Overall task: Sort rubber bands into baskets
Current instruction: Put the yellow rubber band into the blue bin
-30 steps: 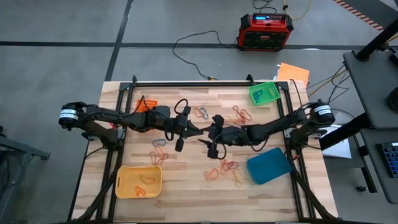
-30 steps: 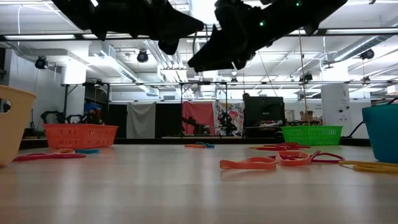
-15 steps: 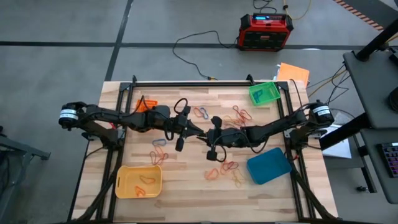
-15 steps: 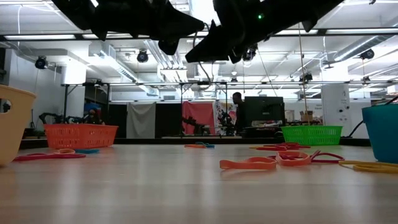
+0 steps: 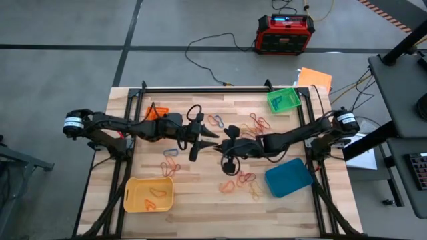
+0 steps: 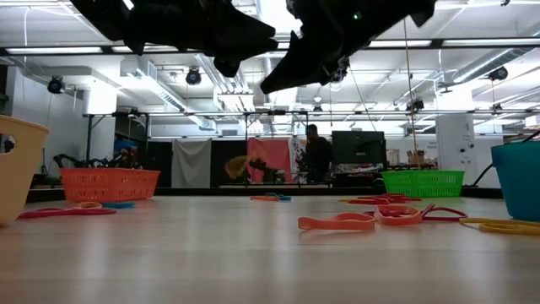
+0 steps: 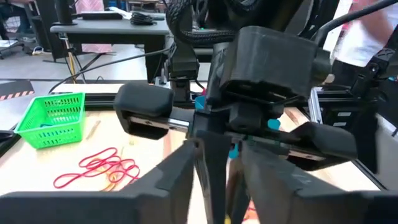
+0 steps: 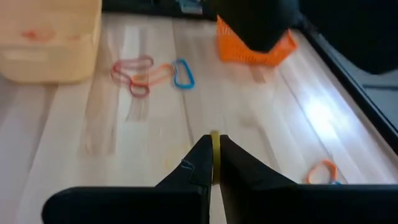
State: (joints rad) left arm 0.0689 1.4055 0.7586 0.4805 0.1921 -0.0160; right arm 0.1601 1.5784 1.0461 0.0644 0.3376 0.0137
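Above the middle of the table my two grippers meet tip to tip. My right gripper (image 5: 219, 148) is shut on a yellow rubber band (image 8: 215, 155). My left gripper (image 5: 209, 141) stands open, its fingers (image 7: 177, 177) on either side of the right gripper's tips; whether it touches the band is unclear. Other rubber bands lie loose on the wood (image 5: 257, 123) (image 5: 240, 180) (image 5: 170, 162). The baskets stand at the corners: orange (image 5: 152, 112), green (image 5: 283, 100), blue (image 5: 288, 177), and yellow (image 5: 149, 194) with bands inside. My right gripper pinches the yellow band between its two fingertips (image 8: 199, 163); only a thin strip of it (image 8: 215, 144) shows in the gap. The fingers come from the table's right, slanting a little downward. The band is held high, clear of the table.
More bands (image 5: 254, 195) lie by the far middle (image 5: 215, 121) and near the blue basket. In the low view a red band (image 6: 337, 222) lies in front. A red-black box (image 5: 285, 33) and cables lie on the floor beyond the table. A person stands in the room behind.
My right gripper has moved in toward my left gripper, tipped, and shut on the yellow band. My left gripper has stayed in place and its fingers have spread apart.
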